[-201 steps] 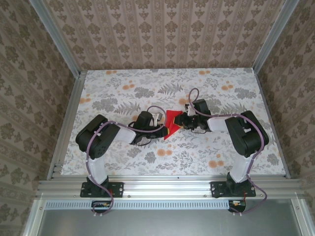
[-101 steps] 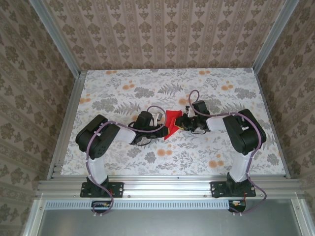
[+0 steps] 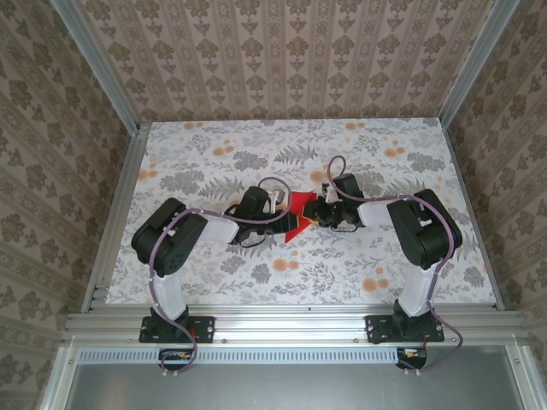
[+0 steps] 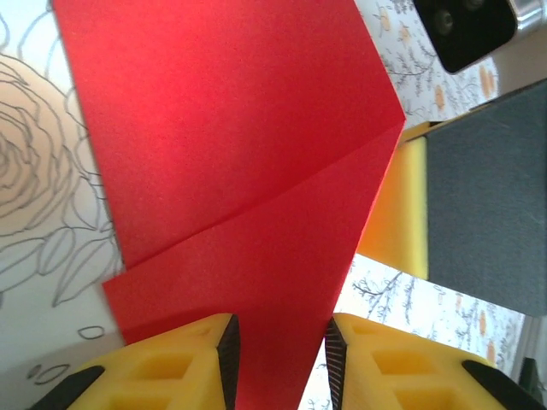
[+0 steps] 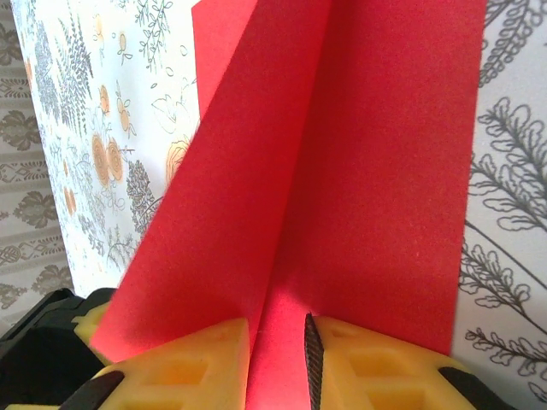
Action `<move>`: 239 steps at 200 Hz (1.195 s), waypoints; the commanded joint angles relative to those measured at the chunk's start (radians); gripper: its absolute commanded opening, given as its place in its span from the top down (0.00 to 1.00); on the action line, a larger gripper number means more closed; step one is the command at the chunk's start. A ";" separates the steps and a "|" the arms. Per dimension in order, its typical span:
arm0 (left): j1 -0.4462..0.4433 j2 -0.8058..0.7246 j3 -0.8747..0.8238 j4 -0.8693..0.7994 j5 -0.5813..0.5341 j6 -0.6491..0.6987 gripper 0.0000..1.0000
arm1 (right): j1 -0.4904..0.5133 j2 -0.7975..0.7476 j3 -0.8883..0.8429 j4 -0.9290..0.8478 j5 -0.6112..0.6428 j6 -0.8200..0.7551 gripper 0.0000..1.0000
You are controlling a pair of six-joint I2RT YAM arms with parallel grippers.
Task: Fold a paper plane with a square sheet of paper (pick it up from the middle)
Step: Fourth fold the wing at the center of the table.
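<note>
The red sheet [image 3: 301, 205] is only part-creased, no dart yet; the right gripper [image 5: 278, 329] stands part open over it, the left gripper [image 4: 280, 329] stands slightly parted around it.

arms [image 3: 205, 229], paper [image 3: 298, 205] block ctr, far table [image 3: 214, 145] free

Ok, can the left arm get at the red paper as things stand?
Probably yes: the folded red paper sits between the parted fingers of the left gripper, with nothing blocking. The right gripper straddles its other end.
</note>
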 commanded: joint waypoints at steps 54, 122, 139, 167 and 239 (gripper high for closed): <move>-0.020 0.022 0.066 -0.112 -0.067 0.078 0.65 | 0.006 0.040 -0.001 -0.100 0.071 0.016 0.70; -0.023 0.026 0.078 -0.093 -0.020 0.081 0.82 | 0.008 0.049 -0.003 -0.109 0.074 0.020 0.66; -0.017 0.031 0.068 -0.068 -0.011 0.069 0.84 | 0.009 0.055 -0.003 -0.112 0.073 0.014 0.65; -0.010 0.037 0.048 -0.019 0.010 0.045 0.86 | 0.010 0.056 -0.006 -0.120 0.076 0.009 0.65; -0.005 0.056 0.055 -0.037 0.011 0.033 0.85 | 0.015 0.073 0.008 -0.194 0.116 -0.011 0.62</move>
